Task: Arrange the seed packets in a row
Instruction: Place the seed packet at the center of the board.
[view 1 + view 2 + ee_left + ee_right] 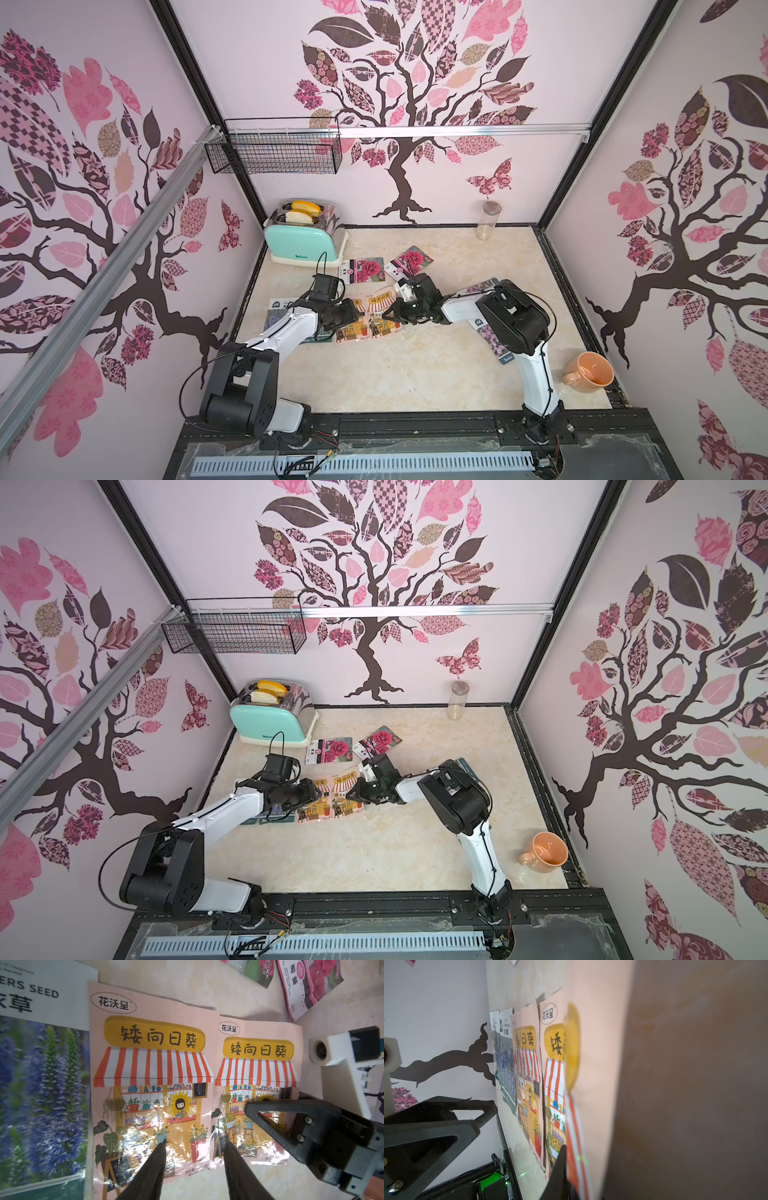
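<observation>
Jaws of our right gripper (pixel 387 314) sit low over the orange packet (pixel 256 1076) directly beneath, its long axis running front to back, grip we cannot tell; left gripper (pixel 195 1142) hovers alongside, half-open, empty.

Bare tabletop (pixel 395 374) stretches wide in front of the seed packets (pixel 376 328). A toaster (pixel 301 245) fills the back left corner, a glass jar (pixel 489 220) stands at the rear edge, a mug (pixel 590 372) near the right edge.
</observation>
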Action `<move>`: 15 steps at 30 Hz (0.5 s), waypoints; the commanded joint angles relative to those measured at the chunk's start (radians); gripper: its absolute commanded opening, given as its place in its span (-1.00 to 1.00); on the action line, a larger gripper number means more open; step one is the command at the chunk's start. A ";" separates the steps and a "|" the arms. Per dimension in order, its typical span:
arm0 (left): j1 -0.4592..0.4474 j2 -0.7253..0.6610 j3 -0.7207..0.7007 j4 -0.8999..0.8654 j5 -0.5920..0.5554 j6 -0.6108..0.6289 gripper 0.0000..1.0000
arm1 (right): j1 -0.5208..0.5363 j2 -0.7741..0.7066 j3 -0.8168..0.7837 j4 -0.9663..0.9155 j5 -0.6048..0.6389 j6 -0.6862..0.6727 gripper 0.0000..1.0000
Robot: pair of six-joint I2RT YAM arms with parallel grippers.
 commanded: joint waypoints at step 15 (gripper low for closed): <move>0.003 -0.010 0.016 0.008 0.007 0.013 -0.04 | 0.031 -0.007 -0.094 0.011 0.061 0.073 -0.47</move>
